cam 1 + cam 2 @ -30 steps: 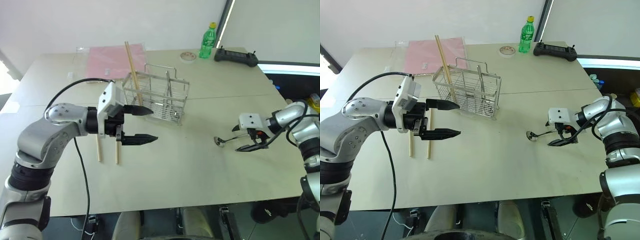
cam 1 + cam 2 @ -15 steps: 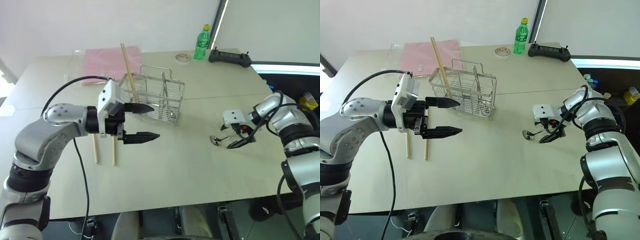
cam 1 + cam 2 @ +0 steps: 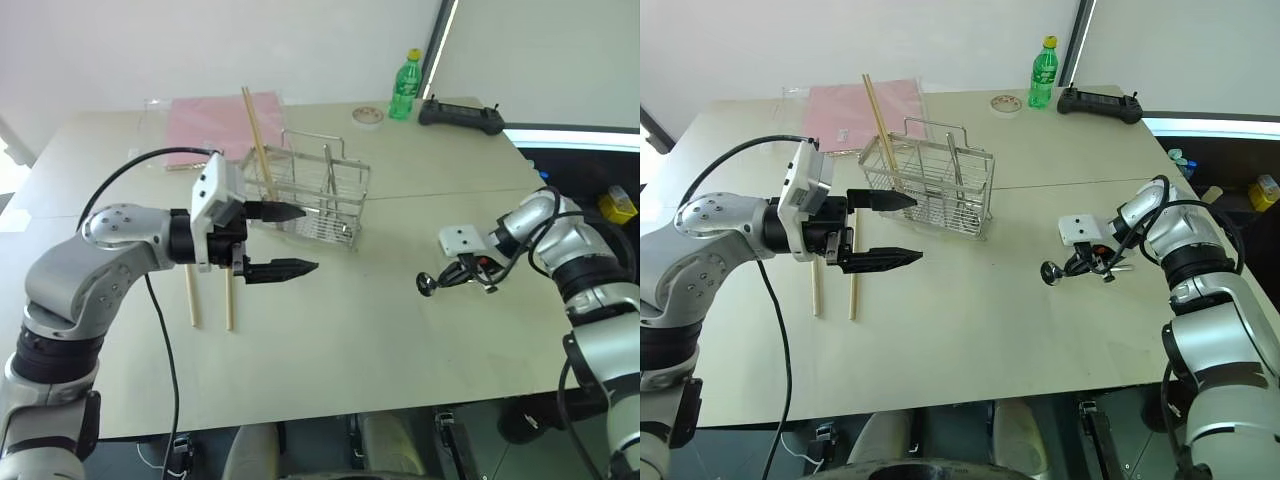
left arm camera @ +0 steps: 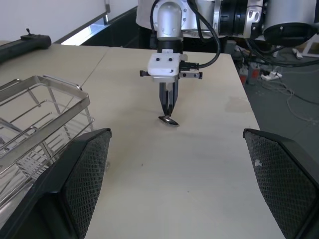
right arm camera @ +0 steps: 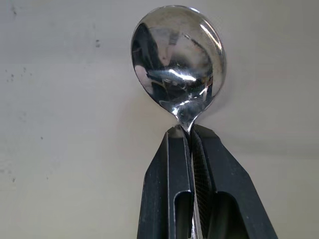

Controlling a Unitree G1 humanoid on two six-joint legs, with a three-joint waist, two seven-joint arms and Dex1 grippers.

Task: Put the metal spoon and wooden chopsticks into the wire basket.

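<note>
Right claw [image 5: 191, 137] clamps metal spoon [image 5: 177, 59], hiding its handle.

The spoon [image 5: 178, 64], small and shiny silver with a round bowl, is pinched by its thin handle in the closed right pincer [image 3: 1090, 265], bowl sticking out past the tips toward the desk's [image 3: 340, 340] middle, nearer the right edge. One pair of pale tan chopsticks [image 3: 258, 140] stands tilted in the left end of the basket [image 3: 315, 195], rising well above its rim, while two more chopsticks [image 3: 208, 298] lie side by side flat on the desk just in front of it, toward the left. The basket, a silver wire rack with compartments and a raised loop handle, stands upright behind the desk's middle.
</note>
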